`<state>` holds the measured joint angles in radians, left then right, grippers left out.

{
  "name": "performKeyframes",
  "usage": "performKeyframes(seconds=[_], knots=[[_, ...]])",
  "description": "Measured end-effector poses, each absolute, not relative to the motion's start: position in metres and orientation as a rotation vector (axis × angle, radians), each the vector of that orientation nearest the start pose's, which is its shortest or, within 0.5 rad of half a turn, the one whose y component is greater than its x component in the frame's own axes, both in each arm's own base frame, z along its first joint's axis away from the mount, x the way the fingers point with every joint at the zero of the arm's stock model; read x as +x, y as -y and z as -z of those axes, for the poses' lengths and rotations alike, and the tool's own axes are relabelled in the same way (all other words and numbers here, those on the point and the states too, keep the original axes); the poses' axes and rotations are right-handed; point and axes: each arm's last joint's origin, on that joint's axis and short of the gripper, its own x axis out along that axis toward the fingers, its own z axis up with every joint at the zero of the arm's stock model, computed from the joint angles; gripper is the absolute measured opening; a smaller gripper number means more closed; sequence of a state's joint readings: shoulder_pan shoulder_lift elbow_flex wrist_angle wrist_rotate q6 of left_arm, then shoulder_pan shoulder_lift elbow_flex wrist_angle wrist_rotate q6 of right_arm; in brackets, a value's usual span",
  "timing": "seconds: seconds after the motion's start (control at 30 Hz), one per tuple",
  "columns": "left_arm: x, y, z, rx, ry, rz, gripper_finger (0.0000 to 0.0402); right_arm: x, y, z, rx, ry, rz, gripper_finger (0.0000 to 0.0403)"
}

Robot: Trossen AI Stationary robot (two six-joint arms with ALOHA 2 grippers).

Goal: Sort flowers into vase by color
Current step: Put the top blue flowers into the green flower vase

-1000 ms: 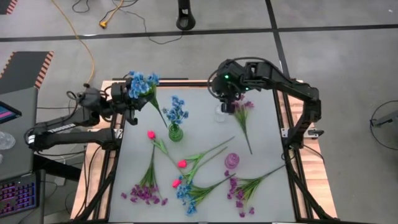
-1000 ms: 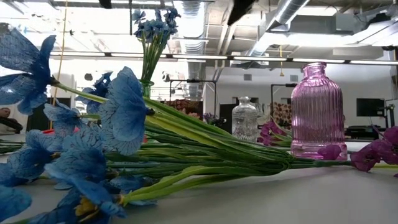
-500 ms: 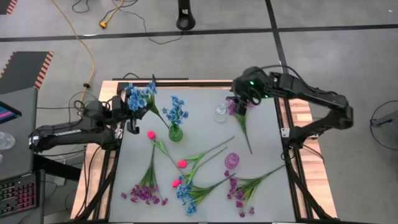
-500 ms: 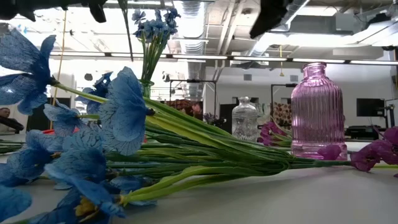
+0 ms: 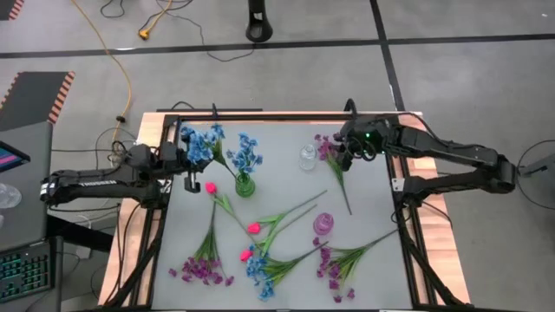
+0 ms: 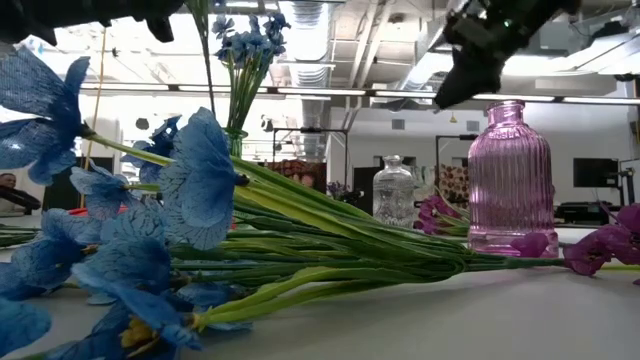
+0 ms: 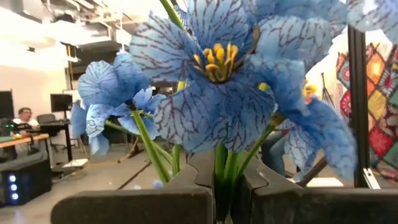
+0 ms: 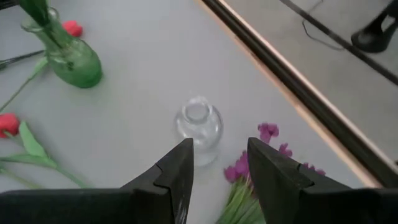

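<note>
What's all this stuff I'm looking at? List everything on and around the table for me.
table: one, pale grey, wood-edged.
green vase: one, left of centre, holding a blue sprig.
clear vase: one, far side.
pink vase: one, right of centre.
loose blue sprig: one, near edge.
purple sprigs: three clusters, one beside the clear vase, two at the near edge.
tulip buds: three, pink-red, lying mid-table.
person: one, seated far off in the room.
left gripper: jaws shut on the held blue sprig, far left of the table.
right gripper: jaws open, above the purple sprig by the clear vase.
</note>
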<state>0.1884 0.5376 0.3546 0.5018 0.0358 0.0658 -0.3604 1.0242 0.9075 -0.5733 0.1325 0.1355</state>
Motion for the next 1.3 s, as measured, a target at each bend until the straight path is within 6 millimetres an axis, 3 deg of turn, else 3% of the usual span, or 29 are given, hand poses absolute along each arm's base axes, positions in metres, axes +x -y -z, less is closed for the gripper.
performKeyframes(seconds=[0.33,1.3], knots=[[0.155,-0.023,-0.276,0.141,0.276,-0.178,0.0000,0.192,0.080,-0.274,0.240,-0.704,0.548,0.0175],[0.164,-0.024,-0.260,0.232,0.112,-0.179,0.0014,0.192,0.080,-0.274,0.238,-0.706,0.547,0.0175]])
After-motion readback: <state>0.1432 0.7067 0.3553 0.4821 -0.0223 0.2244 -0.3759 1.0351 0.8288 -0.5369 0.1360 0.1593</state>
